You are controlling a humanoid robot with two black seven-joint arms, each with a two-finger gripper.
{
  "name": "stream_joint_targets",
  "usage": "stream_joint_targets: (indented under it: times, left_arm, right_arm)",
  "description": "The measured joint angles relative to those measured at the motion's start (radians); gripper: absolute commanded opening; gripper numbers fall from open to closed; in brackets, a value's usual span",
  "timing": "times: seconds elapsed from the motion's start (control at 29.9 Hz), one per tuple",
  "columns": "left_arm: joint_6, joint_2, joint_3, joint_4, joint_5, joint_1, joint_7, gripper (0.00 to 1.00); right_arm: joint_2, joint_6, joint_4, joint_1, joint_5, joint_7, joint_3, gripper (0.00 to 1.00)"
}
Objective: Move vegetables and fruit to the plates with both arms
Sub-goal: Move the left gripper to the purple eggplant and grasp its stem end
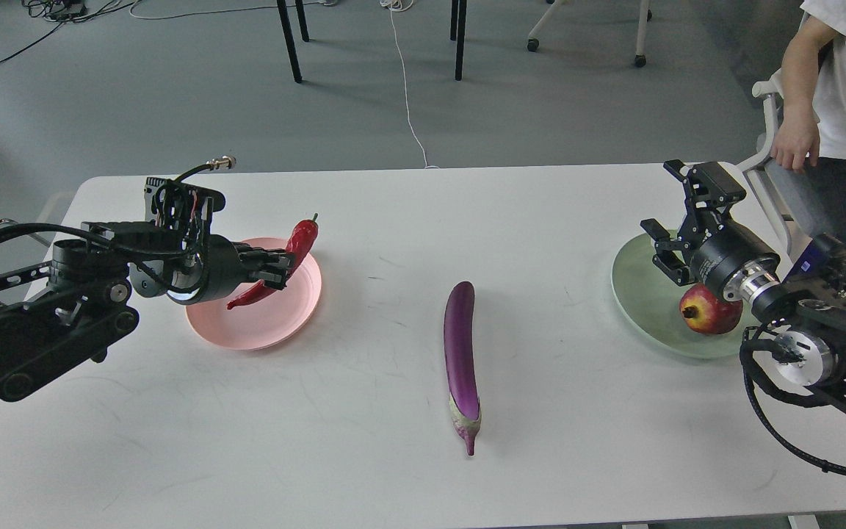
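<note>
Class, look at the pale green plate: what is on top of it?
A dark-red pomegranate sits on the green plate. The right gripper hovers above, open and empty. The arm covers the plate's right part.

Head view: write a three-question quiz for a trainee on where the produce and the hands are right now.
1. True or false: the purple eggplant lies on the pink plate.
2. Which item rests on the green plate? A) chili pepper B) pomegranate C) eggplant
3. Fill in: the left hand is shut on the ____.

Key
1. False: it lies on the bare white table, between the two plates.
2. B: the pomegranate sits on it, below the open right hand.
3. Chili pepper, held over the pink plate.
</note>
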Motion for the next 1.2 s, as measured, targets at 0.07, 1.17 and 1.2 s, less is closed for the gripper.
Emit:
stream_joint_targets:
  times: [0.07,1.17,1.2]
  left_arm:
    - [-0.001,0.008,0.000,0.004,-0.001,0.010,0.000,0.20]
    - [-0.007,-0.449,-0.034,-0.055,0.005,0.020,0.208,1.00]
    - [-0.007,-0.469,-0.034,-0.030,0.007,0.016,0.209,1.00]
  right_arm:
    - [0.004,0.000,0.000,0.000,0.000,0.000,0.000,0.98]
    - [0.008,-0.002,-0.012,0.001,0.002,0.000,0.025,0.98]
    - [0.009,-0.002,-0.015,0.002,0.004,0.000,0.041,0.98]
